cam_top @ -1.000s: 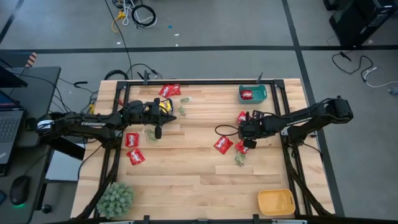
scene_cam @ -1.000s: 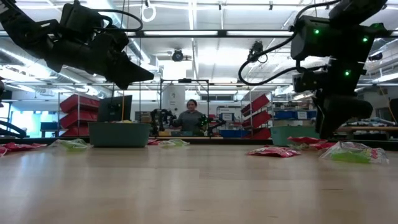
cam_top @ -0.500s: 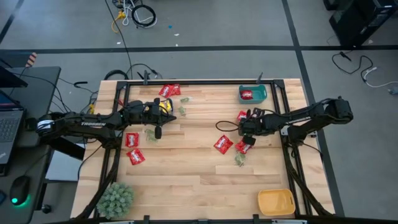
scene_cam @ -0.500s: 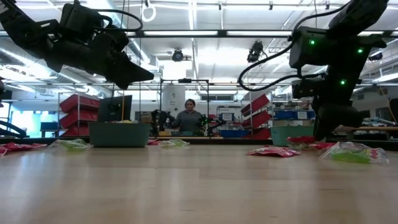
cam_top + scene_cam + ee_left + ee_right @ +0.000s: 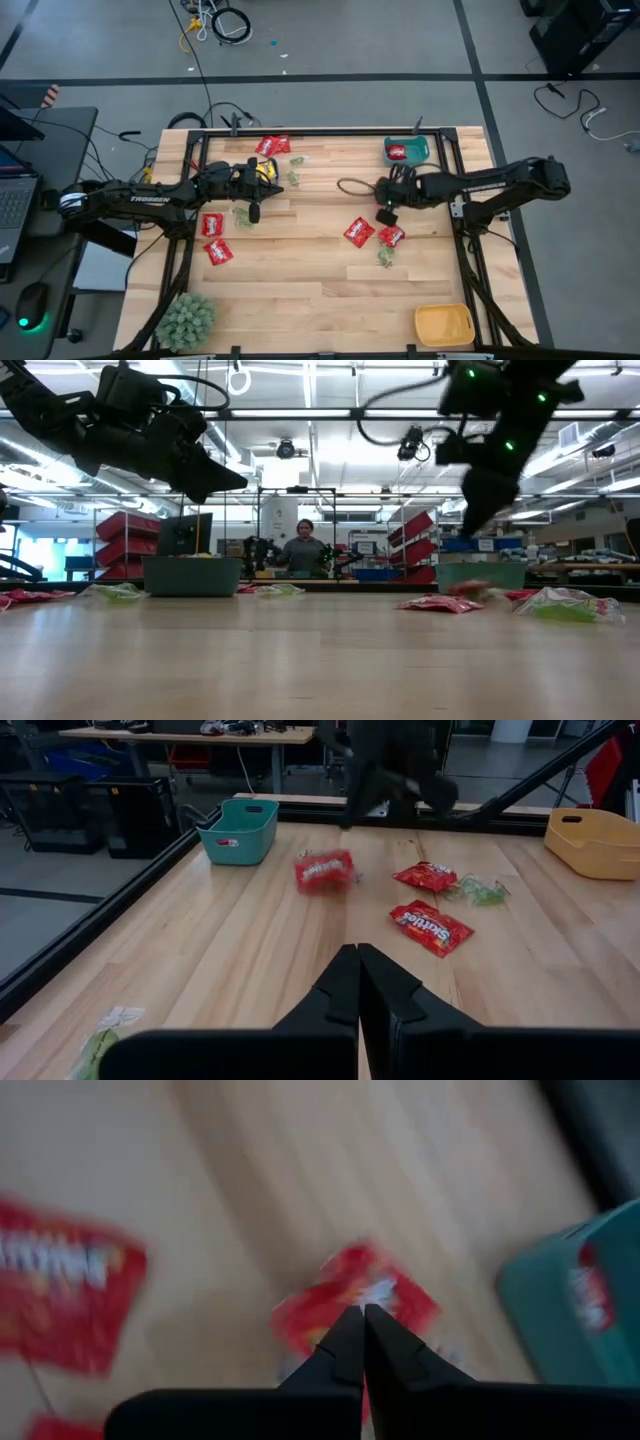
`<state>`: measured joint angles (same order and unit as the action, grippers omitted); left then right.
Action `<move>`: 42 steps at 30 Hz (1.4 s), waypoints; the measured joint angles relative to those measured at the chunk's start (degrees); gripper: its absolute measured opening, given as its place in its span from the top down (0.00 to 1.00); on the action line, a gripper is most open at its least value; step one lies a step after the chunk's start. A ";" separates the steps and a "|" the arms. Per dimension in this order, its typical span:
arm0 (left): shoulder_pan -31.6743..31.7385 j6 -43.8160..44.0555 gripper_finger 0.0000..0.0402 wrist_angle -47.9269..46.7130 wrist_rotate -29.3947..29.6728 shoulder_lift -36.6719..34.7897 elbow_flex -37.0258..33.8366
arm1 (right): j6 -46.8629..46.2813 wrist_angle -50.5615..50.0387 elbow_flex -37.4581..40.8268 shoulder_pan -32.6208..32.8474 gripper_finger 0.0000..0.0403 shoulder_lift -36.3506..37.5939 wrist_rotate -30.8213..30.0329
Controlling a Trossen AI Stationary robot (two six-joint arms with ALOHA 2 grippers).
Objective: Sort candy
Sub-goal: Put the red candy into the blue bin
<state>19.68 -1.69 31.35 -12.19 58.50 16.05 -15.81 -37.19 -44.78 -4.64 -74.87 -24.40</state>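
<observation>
**Right gripper closed above a red packet near the teal bin**

The right gripper (image 5: 383,214) has its two dark fingers pressed together with no gap; in the right wrist view a shiny red flat candy packet (image 5: 355,1290) lies just beyond the tips, blurred; in the low view the gripper hangs clear of the table, and a reddish blur sits at table level beneath it, so the packet looks apart from the fingers; the left wrist view shows this same packet (image 5: 323,870) on the wood under the right arm; two more red wrapped packets (image 5: 358,232) (image 5: 391,236) lie near the gripper, with a small pale green packet (image 5: 385,258) just beside them; the small teal plastic bin (image 5: 425,150) stands at the table's far right corner with one red packet (image 5: 398,152) inside; the yellow-orange bin (image 5: 444,325) sits at the near right corner

The left gripper (image 5: 253,213) is also closed, fingers touching, held above the left half of the light wooden table (image 5: 300,290); red packets lie near it (image 5: 212,224) (image 5: 218,251) and at the far edge (image 5: 270,145); pale green packets (image 5: 293,178) rest beside its arm; a fuzzy green ball-shaped plant (image 5: 185,318) stands at the near left corner
</observation>
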 joint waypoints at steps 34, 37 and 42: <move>0.00 0.00 1.00 -3.45 -0.02 0.00 0.00 | 15.43 5.82 -5.52 0.10 0.57 -24.38 -0.44; 0.00 -0.33 1.00 -3.45 0.00 0.00 0.00 | 15.56 5.94 -5.63 -0.48 0.69 -24.39 0.19; 0.02 -0.70 1.00 -3.41 0.00 0.00 0.00 | 15.81 5.94 -5.90 -1.36 0.96 -23.62 -0.43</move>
<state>19.70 -2.39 27.94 -12.19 58.50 16.05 0.00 -31.25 -50.68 -6.00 -98.50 -24.83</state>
